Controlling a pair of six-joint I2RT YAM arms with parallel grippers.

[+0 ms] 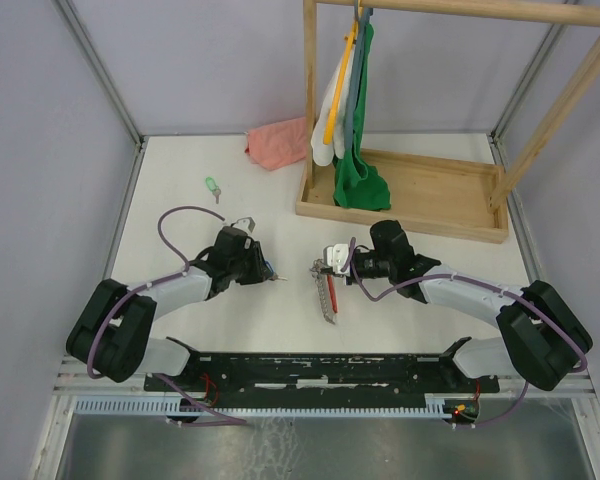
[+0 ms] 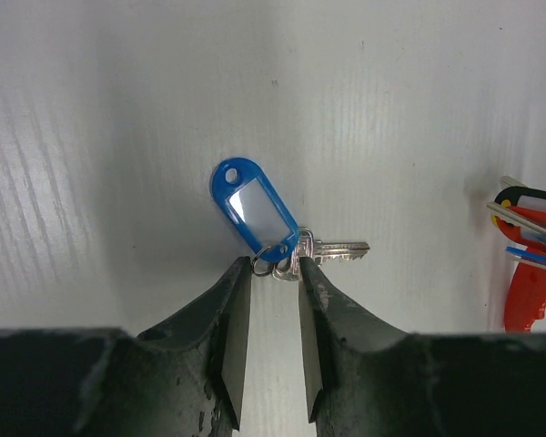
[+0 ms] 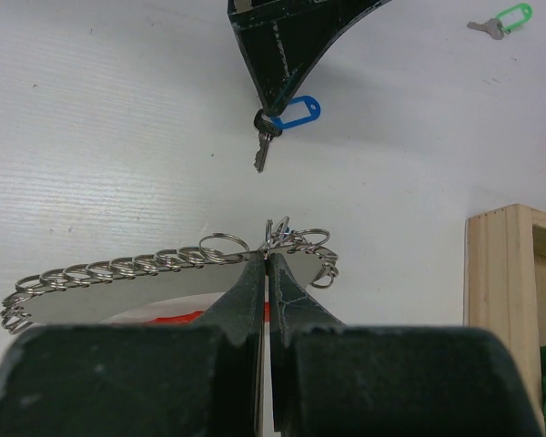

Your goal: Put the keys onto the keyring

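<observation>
The jaws of the left gripper are closing on the blue key. They stand either side of the small split ring and metal head, with only a narrow gap left between the two black fingers. The key's blue oval tag, with its clear window, sticks out past the fingertips, and the silver blade points off to one side. The key lies on the white surface.

The jaws of the right gripper are pressed almost together, nipping one thin wire ring at the end of the keyring. From that grip the keyring runs away as a long silvery grey strip edged with a row of small rings. Its red strap shows just under the strip.

From above, the two grippers face each other near the middle of the surface, close but apart, with the keyring trailing towards the arm bases.

The green key lies alone on the surface, well beyond the left gripper. A pink cloth sits at the far edge. Beside the cloth is a wooden rack with a green garment hanging from it.
</observation>
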